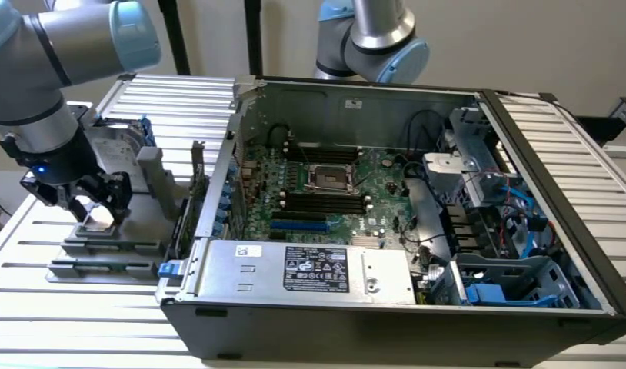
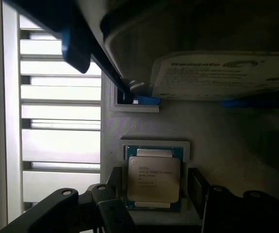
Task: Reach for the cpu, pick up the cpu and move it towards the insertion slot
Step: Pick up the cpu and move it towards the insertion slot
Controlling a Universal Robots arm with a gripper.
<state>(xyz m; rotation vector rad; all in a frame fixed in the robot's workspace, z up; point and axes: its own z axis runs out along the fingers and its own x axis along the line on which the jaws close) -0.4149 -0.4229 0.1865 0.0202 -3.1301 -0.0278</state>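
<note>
The open computer case (image 1: 395,327) takes up the middle and the exterior view's right of the slatted table (image 1: 46,307). The robot arm (image 1: 41,100) works outside the case, on the exterior view's left.

On the green board inside the case, towards the far wall, sits the insertion slot (image 1: 328,178), a shiny square frame with a dark centre. It is well apart from the arm. A hard drive (image 2: 227,73) with a blue bracket stands just beyond the grey holder (image 1: 98,250) under the gripper.

The step in hand looks like the end of the reach, with no pick-up yet. The cpu (image 1: 98,221) lies flat in a square recess of the holder. The gripper (image 1: 92,204) is low over it.

In the wrist view the jaws are spread wide. One dark finger (image 2: 113,194) is on each side of the cpu (image 2: 154,179), and a thin gap shows on both sides, so nothing is held.

A clean grasp would call for the fingers to meet opposite edges squarely and evenly. A skewed pinch could tip the chip in its recess.

The chip is a small flat square. Its top is silvery-grey metal with faint printed lines, and a thin blue-green border runs around it.
</note>
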